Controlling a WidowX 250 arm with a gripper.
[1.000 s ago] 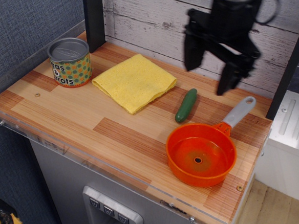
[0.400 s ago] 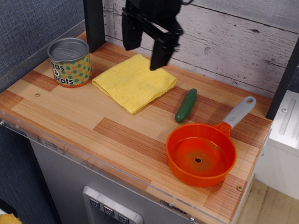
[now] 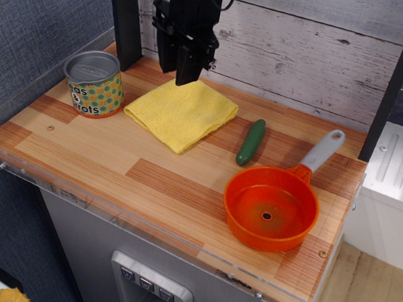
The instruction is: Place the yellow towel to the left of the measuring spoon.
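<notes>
The yellow towel (image 3: 180, 115) lies folded and flat on the wooden table (image 3: 137, 181), at the back and left of centre. The measuring spoon (image 3: 271, 208), an orange cup with a light-grey handle (image 3: 322, 151), lies at the front right with its handle pointing to the back right. My black gripper (image 3: 177, 72) hangs just above the towel's far corner. Its fingers point down, a little apart, and hold nothing. The towel sits well to the left of the spoon, with a gap between them.
A small green cucumber-like piece (image 3: 250, 142) lies between towel and spoon. A dotted tin can (image 3: 93, 83) stands at the back left. Black posts (image 3: 124, 21) flank the whitewashed plank wall (image 3: 299, 47). A clear lip edges the table's front (image 3: 147, 230).
My gripper has swung from above the spoon's handle at the right across to the left. It now hangs lower, over the towel's far corner. Towel, spoon and the other objects have not moved.
</notes>
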